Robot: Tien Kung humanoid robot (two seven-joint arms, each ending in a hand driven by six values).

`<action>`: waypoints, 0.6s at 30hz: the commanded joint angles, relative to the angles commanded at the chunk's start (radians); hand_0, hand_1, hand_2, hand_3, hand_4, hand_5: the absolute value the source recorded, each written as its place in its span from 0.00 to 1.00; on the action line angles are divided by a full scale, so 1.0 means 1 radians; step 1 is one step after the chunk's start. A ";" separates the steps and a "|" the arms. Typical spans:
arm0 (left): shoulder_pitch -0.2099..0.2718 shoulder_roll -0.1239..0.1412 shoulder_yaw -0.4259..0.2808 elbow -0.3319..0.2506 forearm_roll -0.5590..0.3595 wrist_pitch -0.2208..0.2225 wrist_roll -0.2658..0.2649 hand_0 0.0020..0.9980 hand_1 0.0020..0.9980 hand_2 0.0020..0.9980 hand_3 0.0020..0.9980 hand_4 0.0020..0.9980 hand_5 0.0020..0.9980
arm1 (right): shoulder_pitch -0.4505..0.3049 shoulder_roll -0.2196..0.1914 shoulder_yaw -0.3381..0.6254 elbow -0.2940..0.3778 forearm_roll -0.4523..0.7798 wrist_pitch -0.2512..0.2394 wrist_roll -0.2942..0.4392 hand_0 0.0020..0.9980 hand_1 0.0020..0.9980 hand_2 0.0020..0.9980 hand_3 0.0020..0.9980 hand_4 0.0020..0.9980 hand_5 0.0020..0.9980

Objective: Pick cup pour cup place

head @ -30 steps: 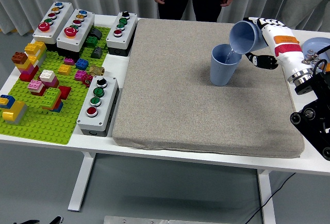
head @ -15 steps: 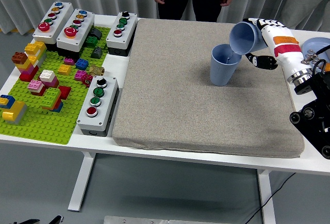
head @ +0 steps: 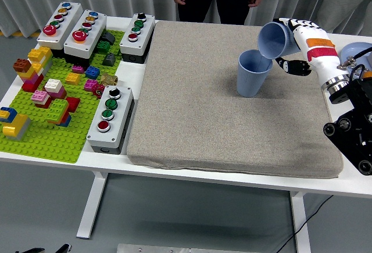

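I have the right robot hand [head: 290,46] clamped on the tilted pale-blue plastic cup [head: 275,39] over the upright blue ribbed cup [head: 253,73] — pouring step; next I right it and set it down.

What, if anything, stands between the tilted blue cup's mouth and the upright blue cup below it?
Nothing visible does. The tilted blue cup, held in the right hand, hangs directly over the upright blue cup on the grey mat.
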 joint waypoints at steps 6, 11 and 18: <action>0.001 0.001 -0.001 0.000 0.003 0.000 0.001 0.78 0.79 0.86 0.73 0.52 0.97 | 0.001 0.001 -0.006 0.000 -0.015 -0.020 -0.006 0.88 0.74 0.61 0.67 0.70 0.03; 0.004 0.000 -0.003 0.000 0.007 0.000 0.002 0.78 0.79 0.86 0.73 0.52 0.97 | 0.001 0.001 -0.016 0.001 -0.022 -0.024 -0.009 0.88 0.74 0.61 0.67 0.70 0.04; 0.005 0.001 0.001 0.000 0.004 -0.001 0.001 0.78 0.79 0.86 0.73 0.52 0.97 | 0.005 0.000 -0.027 0.004 -0.031 -0.038 -0.013 0.89 0.74 0.61 0.66 0.70 0.03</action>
